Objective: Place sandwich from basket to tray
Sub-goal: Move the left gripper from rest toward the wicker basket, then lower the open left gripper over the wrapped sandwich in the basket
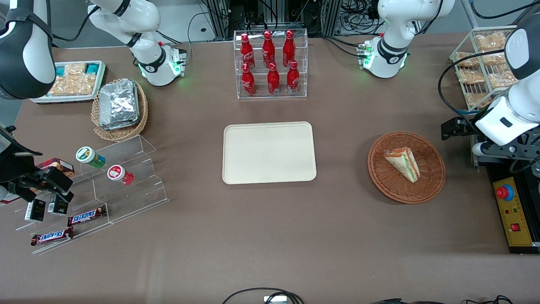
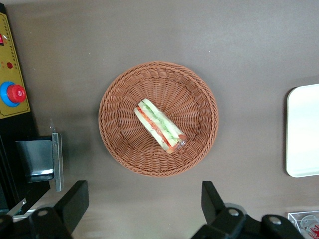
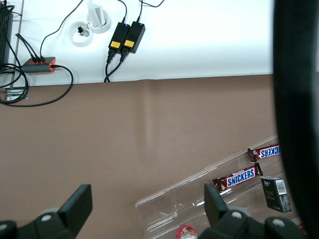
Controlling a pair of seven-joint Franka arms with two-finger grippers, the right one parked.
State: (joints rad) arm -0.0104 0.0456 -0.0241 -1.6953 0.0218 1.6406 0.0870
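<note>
Claw approach to sandwich.
Claw (image 2: 142,206), jaws wide and empty, hangs high above the basket (image 2: 199,149); sandwich (image 2: 159,125) lies within. Best descend centred, fingers straddling the wedge's long sides; tray (image 2: 304,132) waits nearby.

Robot lab dressed as a snack shop
Cable-strewn racks (image 1: 274,14), an emergency-stop box (image 1: 512,213), acrylic displays of cola bottles (image 1: 270,63) and Snickers bars (image 1: 86,216)

Your left arm hangs high at its own end of the table; gripper (image 2: 142,206) faces straight down, fingers (image 2: 75,201) spread wide, holding nothing.
</note>
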